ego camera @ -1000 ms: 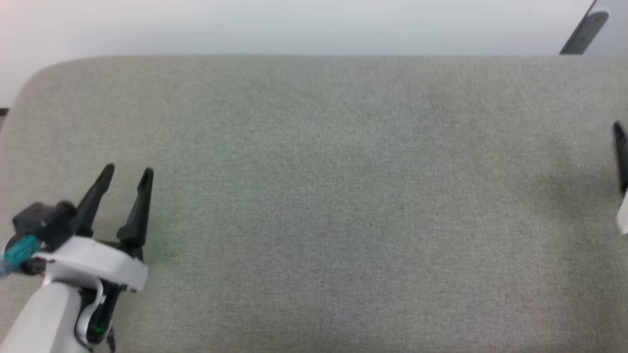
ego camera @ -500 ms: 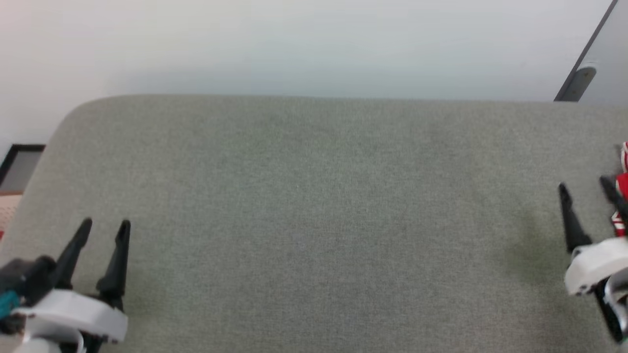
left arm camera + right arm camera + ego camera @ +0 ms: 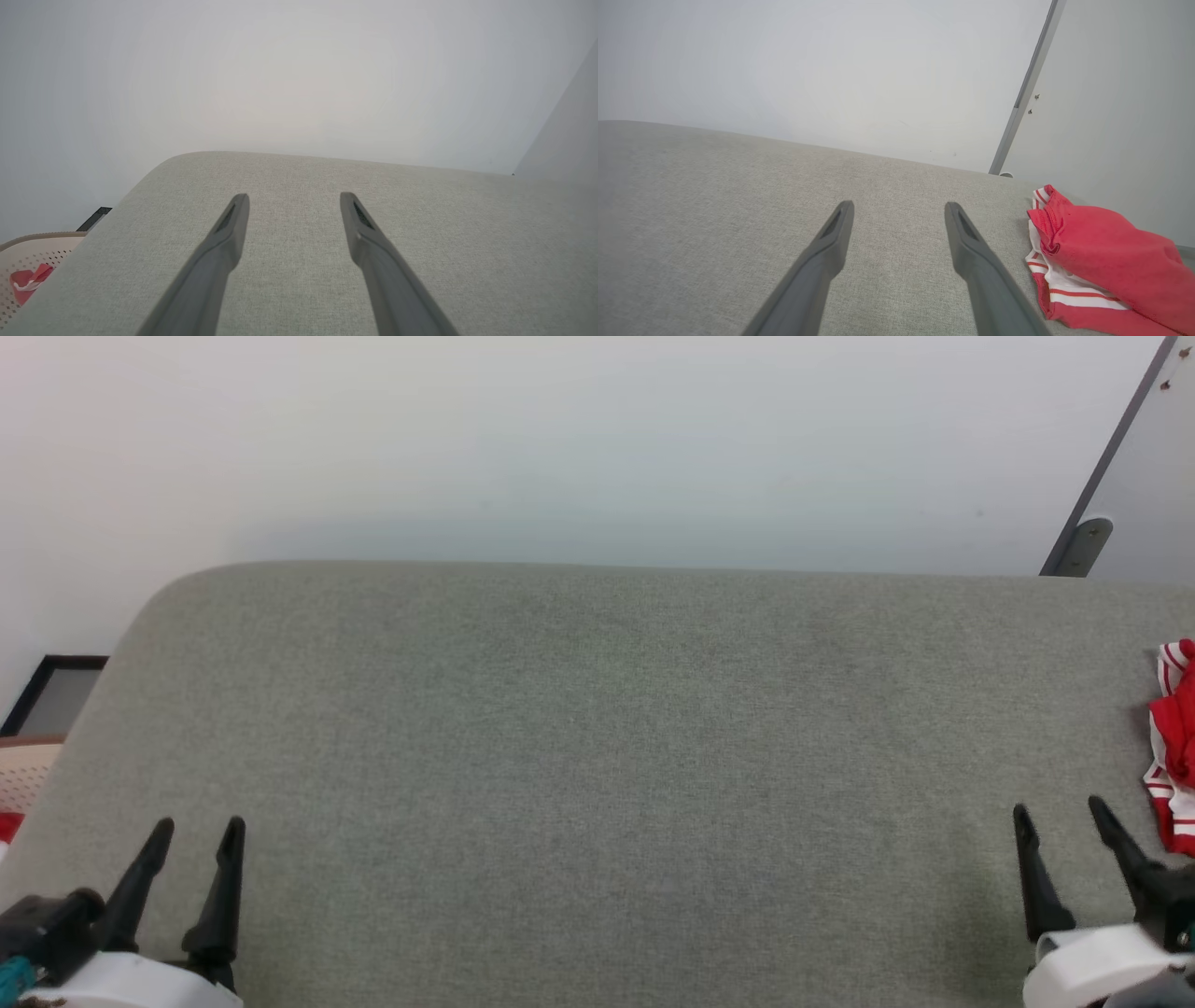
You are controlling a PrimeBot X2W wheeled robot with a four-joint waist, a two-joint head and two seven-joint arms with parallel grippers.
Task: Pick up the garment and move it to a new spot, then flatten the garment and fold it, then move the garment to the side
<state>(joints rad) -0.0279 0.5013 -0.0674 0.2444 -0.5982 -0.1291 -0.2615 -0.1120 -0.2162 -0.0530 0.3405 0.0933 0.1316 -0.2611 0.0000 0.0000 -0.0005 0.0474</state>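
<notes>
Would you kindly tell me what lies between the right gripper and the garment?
Nothing but a bare strip of the grey fabric surface separates the right gripper from the garment, as the right wrist view shows.

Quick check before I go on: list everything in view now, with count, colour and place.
garment: one, bright red with white striped trim, crumpled at the padded surface's right end
padded surface: one, grey-green fabric, across the head view
basket: one, pale, perforated, off the surface's left end, red item inside
wall: one, white, behind the surface
panel: one, grey, upper right
left gripper: one, dark fingers, open, lower left
right gripper: one, dark fingers, open, lower right
</notes>
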